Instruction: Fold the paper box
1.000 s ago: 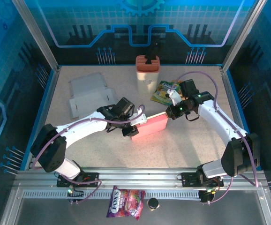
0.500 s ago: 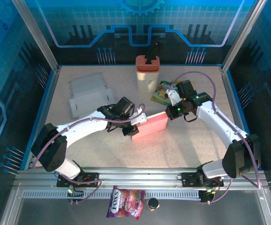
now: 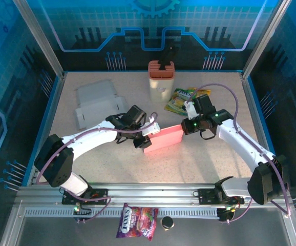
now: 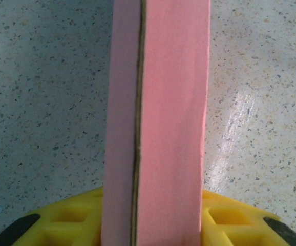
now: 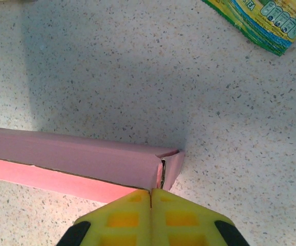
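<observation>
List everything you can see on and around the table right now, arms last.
pink box: one, pink, table centre, between the two grippers
flat paper box: one, white, unfolded, far left of the table
container: one, cream with orange top, far centre
tea packet: one, green and yellow, right of the container
candy bag: one, purple, near ledge in front of the arm bases
small round object: one, dark, beside the candy bag
table: one, speckled beige
left gripper: one, yellow fingers, closed on the pink box's left end
right gripper: one, yellow fingers, shut, at the box's right end
</observation>
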Motion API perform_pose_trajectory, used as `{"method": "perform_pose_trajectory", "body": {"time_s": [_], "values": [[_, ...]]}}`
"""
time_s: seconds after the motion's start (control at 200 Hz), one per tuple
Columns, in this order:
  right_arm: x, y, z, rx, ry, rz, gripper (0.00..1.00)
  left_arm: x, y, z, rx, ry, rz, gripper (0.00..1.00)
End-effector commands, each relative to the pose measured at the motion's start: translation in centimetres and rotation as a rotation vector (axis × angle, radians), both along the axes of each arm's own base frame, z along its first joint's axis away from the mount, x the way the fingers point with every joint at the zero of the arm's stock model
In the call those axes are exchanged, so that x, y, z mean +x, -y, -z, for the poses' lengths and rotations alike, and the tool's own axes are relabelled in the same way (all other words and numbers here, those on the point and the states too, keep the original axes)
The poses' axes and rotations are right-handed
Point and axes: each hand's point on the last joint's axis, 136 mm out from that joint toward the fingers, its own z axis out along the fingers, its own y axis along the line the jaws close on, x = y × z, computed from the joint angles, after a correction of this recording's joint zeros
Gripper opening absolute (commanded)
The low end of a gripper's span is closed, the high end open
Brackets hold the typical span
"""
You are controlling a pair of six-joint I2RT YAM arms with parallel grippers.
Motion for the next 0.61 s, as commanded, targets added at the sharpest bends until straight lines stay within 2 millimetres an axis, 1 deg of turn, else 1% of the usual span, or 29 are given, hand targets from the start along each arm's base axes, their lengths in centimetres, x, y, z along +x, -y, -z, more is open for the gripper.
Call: {"method": "perform_pose_trajectory", "body": {"time_s": [0.0,0.125,0.25,0.385,0.495,0.6], "values": [[-1.1,-0.3,1.1,-0.015,-0.017,0.005,0.0,0.9,-0.3,-0.4,-0.001,-0.007,-0.049,0.4],[-1.3,0.1,1.3,-0.024,-0.002,0.035,0.0,1.0,-0.4,-0.9,-0.01,0.004,-0.071,0.46],[-1.2,0.4,0.7,-0.027,0.021,0.069,0.0,1.2,-0.8,-1.7,-0.034,0.033,-0.119,0.51],[-1.1,0.5,0.1,-0.027,0.03,0.103,0.0,1.2,-1.1,-3.4,-0.092,0.058,-0.186,0.56],[-1.0,0.3,-0.3,-0.024,0.029,0.138,0.0,1.4,-1.7,-4.8,-0.126,0.086,-0.263,0.6],[-1.0,0.2,-0.4,-0.025,0.012,0.177,0.0,1.5,-2.5,-6.0,-0.159,0.087,-0.349,0.6]]}}
